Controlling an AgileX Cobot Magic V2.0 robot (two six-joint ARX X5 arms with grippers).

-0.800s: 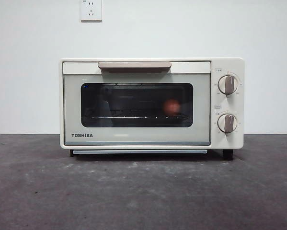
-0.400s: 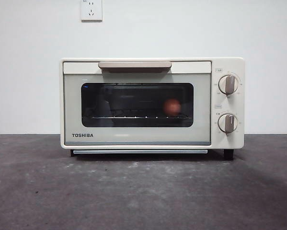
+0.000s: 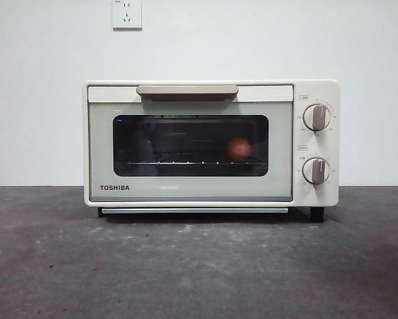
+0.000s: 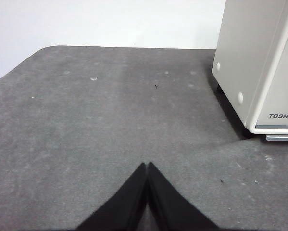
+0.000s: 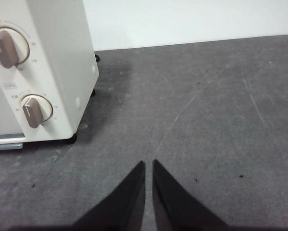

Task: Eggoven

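The cream TOSHIBA oven (image 3: 210,143) stands in the middle of the table with its door closed. Through the dark glass window, the reddish-brown egg (image 3: 238,149) rests on the wire rack, toward the right side. The beige handle (image 3: 187,90) runs along the door's top, and two knobs (image 3: 316,117) sit on the right panel. My left gripper (image 4: 147,166) hovers shut over bare mat beside the oven's left side (image 4: 252,62), holding nothing. My right gripper (image 5: 148,164) is shut over the mat beside the oven's knob side (image 5: 43,72), also holding nothing.
A dark grey mat (image 3: 199,266) covers the table, with open room in front of the oven and on both sides. A white wall with a power socket (image 3: 126,13) stands behind.
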